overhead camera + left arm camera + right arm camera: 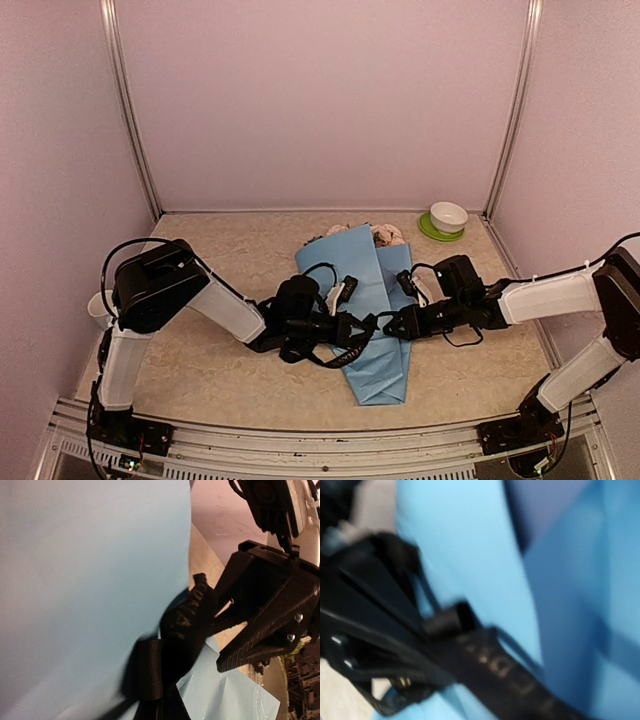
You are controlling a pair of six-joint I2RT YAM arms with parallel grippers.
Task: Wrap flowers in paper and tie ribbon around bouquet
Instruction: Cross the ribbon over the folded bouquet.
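The bouquet lies in the middle of the table. Its light blue paper [375,350] forms a cone that narrows toward me, and pale flowers [385,235] poke out at the far end. Both grippers meet over the cone's middle. My left gripper [365,325] is shut on the black ribbon [187,622], whose loop rests against the paper [90,580]. In the left wrist view my right gripper [216,630] has its jaws apart in a V, with a ribbon strand running between them. The right wrist view is blurred and shows the lettered ribbon [510,670] crossing the paper [470,545].
A white bowl on a green saucer [447,220] stands at the back right corner. A white cup [100,305] sits at the left edge behind the left arm. Pink walls enclose the table on three sides. Black cables loop near both wrists.
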